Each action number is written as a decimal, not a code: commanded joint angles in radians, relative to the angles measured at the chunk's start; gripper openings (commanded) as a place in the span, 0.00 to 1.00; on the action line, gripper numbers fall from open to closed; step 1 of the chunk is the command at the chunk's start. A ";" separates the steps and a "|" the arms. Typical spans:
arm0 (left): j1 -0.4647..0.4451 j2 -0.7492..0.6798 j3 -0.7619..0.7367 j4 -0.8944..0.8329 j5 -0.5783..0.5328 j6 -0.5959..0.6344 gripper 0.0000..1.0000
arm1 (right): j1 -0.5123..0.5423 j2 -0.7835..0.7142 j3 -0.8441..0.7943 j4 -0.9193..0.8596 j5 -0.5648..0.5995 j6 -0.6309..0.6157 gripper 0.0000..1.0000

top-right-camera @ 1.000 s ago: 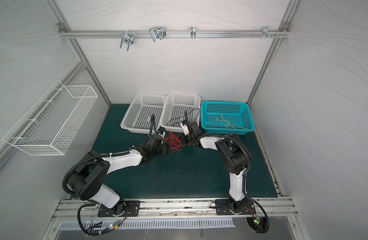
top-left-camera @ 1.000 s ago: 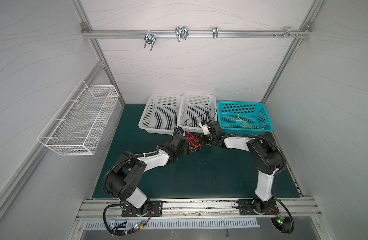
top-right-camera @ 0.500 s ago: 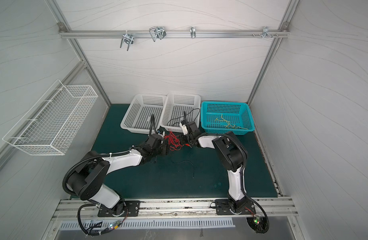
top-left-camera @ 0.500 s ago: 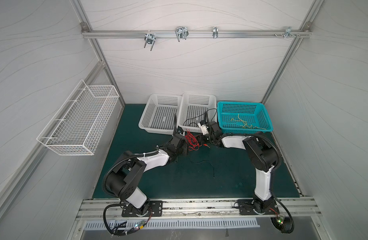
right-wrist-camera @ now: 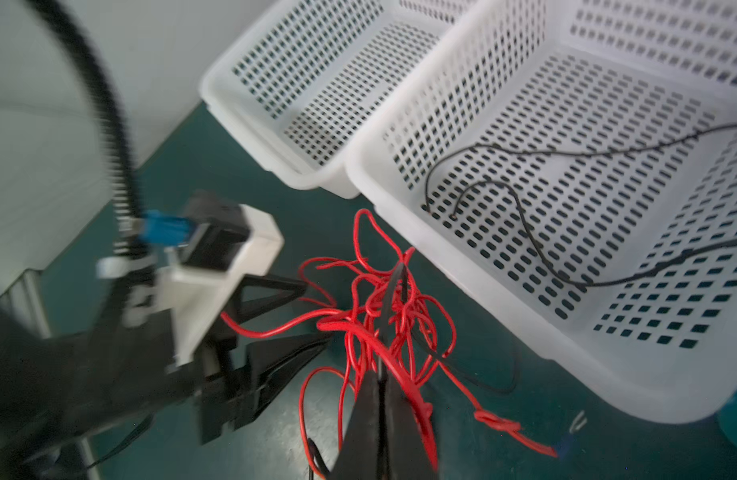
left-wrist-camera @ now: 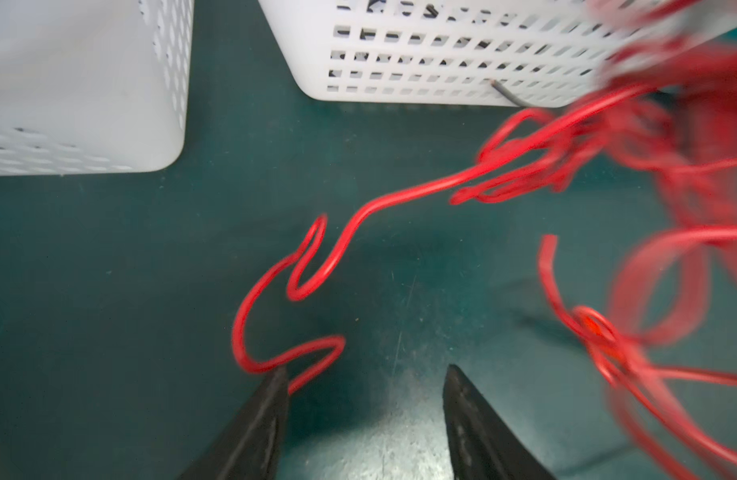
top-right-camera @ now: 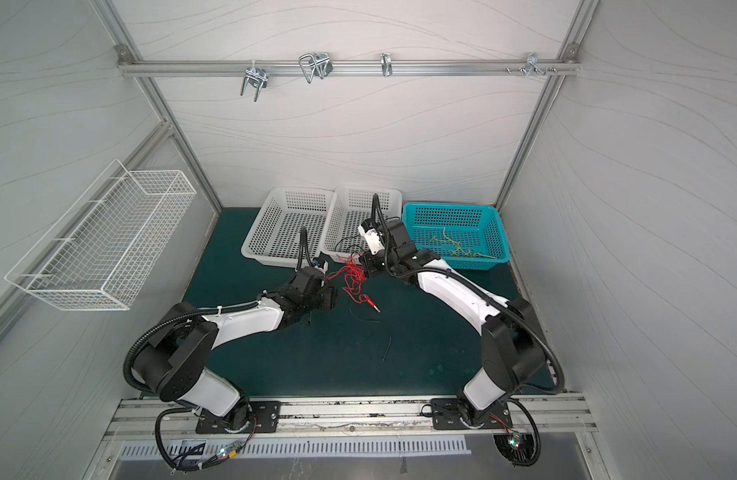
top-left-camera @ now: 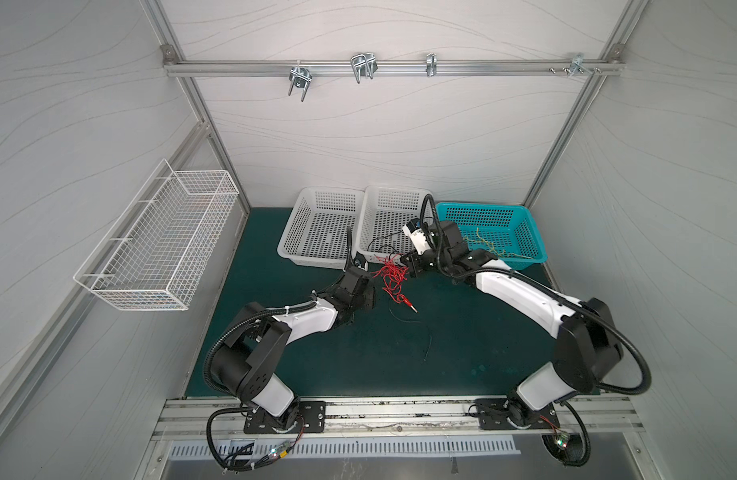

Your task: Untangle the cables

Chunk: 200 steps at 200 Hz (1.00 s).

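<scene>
Evidently the right pincer [right-wrist-camera: 394,291] pinches the red cable [right-wrist-camera: 358,332] tangle before the white basket [right-wrist-camera: 525,361] to lift it; the left pincer [left-wrist-camera: 364,378], spread, waits beside a loop.

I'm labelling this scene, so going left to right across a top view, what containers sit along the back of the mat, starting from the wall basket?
Wire wall basket → first white basket → second white basket, with a black cable in it → teal basket, holding yellowish cables.
</scene>
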<state>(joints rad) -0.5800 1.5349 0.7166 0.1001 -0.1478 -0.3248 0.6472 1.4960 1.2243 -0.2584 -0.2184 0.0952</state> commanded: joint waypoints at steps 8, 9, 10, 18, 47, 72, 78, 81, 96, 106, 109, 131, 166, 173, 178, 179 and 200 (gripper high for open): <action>0.005 -0.090 0.014 -0.028 -0.040 0.030 0.61 | -0.004 -0.093 0.013 -0.030 -0.096 -0.049 0.00; 0.006 -0.094 0.014 -0.030 -0.040 0.031 0.61 | -0.003 -0.095 0.012 -0.029 -0.100 -0.050 0.00; 0.006 -0.097 0.014 -0.031 -0.041 0.031 0.61 | -0.004 -0.097 0.012 -0.027 -0.103 -0.050 0.00; 0.006 -0.126 0.011 -0.043 -0.045 0.040 0.61 | -0.006 -0.111 0.007 -0.017 -0.115 -0.058 0.00; 0.006 -0.261 0.001 -0.087 -0.039 0.071 0.61 | -0.006 -0.112 0.006 -0.023 -0.104 -0.072 0.00; 0.006 -0.392 -0.013 -0.099 0.014 0.092 0.62 | -0.005 -0.061 -0.004 -0.033 -0.099 -0.067 0.00; 0.006 -0.420 -0.017 -0.099 0.026 0.097 0.62 | -0.005 -0.048 -0.009 -0.026 -0.100 -0.063 0.00; 0.005 -0.431 -0.017 -0.099 0.034 0.099 0.62 | -0.005 -0.044 -0.012 -0.024 -0.102 -0.060 0.00; 0.006 -0.493 -0.023 -0.092 0.075 0.106 0.63 | -0.006 -0.019 -0.025 0.000 -0.118 -0.041 0.00; 0.004 -0.520 -0.027 -0.078 0.105 0.113 0.64 | -0.005 -0.005 -0.029 0.018 -0.141 -0.029 0.00; 0.005 -0.527 -0.028 -0.074 0.113 0.114 0.64 | -0.004 -0.001 -0.029 0.020 -0.147 -0.026 0.00; 0.003 -0.536 -0.024 -0.051 0.144 0.124 0.64 | 0.010 0.022 -0.017 0.029 -0.174 -0.018 0.00; 0.000 -0.466 0.014 -0.041 0.159 0.153 0.63 | 0.028 0.035 0.005 0.028 -0.200 -0.017 0.00; -0.001 -0.447 0.023 -0.037 0.172 0.156 0.63 | 0.031 0.036 0.008 0.029 -0.206 -0.017 0.00; -0.002 -0.435 0.029 -0.036 0.183 0.160 0.63 | 0.032 0.036 0.008 0.029 -0.211 -0.015 0.00; -0.003 -0.433 0.031 -0.035 0.185 0.160 0.63 | 0.032 0.036 0.008 0.029 -0.212 -0.014 0.00; -0.012 -0.381 0.053 -0.010 0.209 0.169 0.62 | 0.040 0.041 0.010 0.031 -0.234 -0.009 0.00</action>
<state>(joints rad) -0.5800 1.1099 0.7029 0.0196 0.0128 -0.1879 0.6746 1.5288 1.2053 -0.2596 -0.3973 0.0830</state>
